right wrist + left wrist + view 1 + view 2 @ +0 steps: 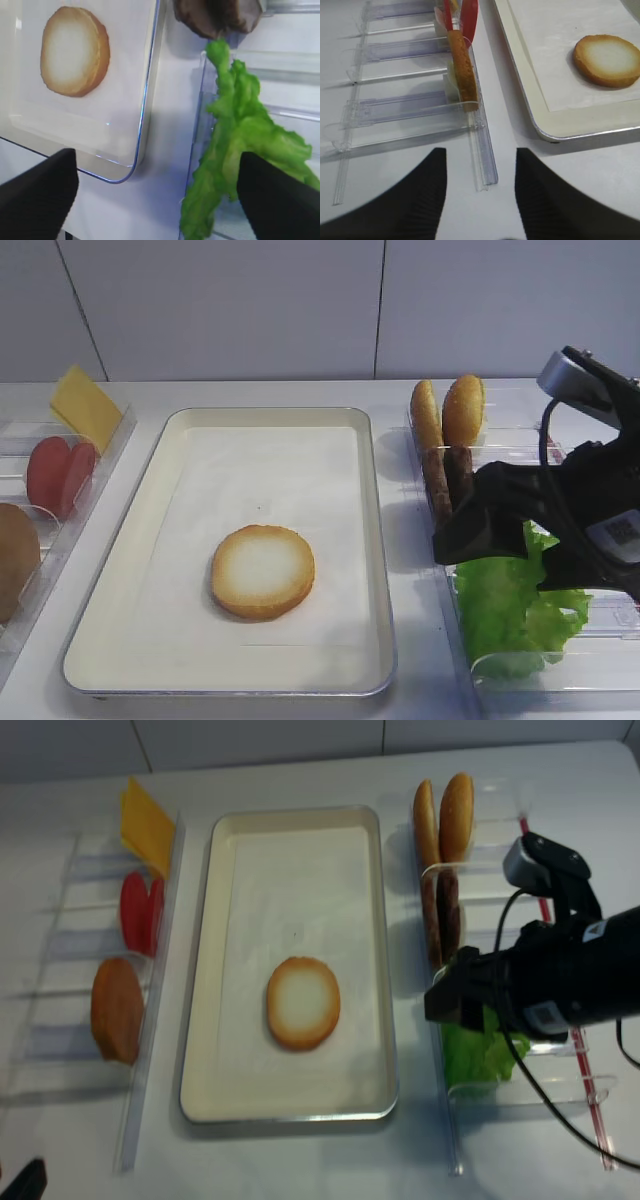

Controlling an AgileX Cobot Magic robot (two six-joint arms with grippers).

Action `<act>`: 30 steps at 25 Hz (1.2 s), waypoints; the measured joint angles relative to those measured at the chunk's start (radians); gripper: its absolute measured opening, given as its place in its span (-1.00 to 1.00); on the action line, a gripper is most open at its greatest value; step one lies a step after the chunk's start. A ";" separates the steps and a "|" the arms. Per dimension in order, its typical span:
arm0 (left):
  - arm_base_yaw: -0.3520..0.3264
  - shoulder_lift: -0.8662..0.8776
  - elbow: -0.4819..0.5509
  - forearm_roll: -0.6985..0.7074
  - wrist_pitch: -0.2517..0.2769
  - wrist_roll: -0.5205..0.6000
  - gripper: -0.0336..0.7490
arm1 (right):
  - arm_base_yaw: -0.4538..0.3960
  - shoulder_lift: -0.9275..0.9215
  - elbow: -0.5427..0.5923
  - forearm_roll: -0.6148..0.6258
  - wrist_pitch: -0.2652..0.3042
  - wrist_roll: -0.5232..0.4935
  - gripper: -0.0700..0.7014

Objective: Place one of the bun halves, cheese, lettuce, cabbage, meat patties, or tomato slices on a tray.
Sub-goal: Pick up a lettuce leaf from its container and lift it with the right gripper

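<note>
exterior high shows the tray (372, 540) lying in the middle of the white bench (410, 570), with one bun half (263, 571) resting toasted face up on its paper liner, nearer the near end. right of the tray a clear bin (462, 680) holds, from far to near, two more bun halves (449, 412) standing on edge, the dark meat patties (447, 478) on edge just behind them, and the lettuce (510, 615) at the near end. the right hand (500, 540) hangs directly over the lettuce, its dark body covering the far part of the leaf. right wrist view shows its two black fingers (37, 192) spread wide apart, one on the tray side and the other over the leaf, with nothing clamped between them; whether that finger touches the lettuce i cannot tell. left of the tray another clear rack (75, 530) carries the yellow cheese (84, 405) at the far end, the red tomato slices (60, 472) on edge next to it, and a further brown bun half (15, 558) nearer. left wrist view shows the left hand (480, 195) well above bare bench beside the near end of that rack, its two fingers parted and holding nothing.
</note>
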 joint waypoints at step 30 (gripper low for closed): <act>0.000 0.000 0.000 0.000 0.000 0.000 -0.08 | 0.002 -0.002 -0.138 -0.130 0.137 0.081 -0.78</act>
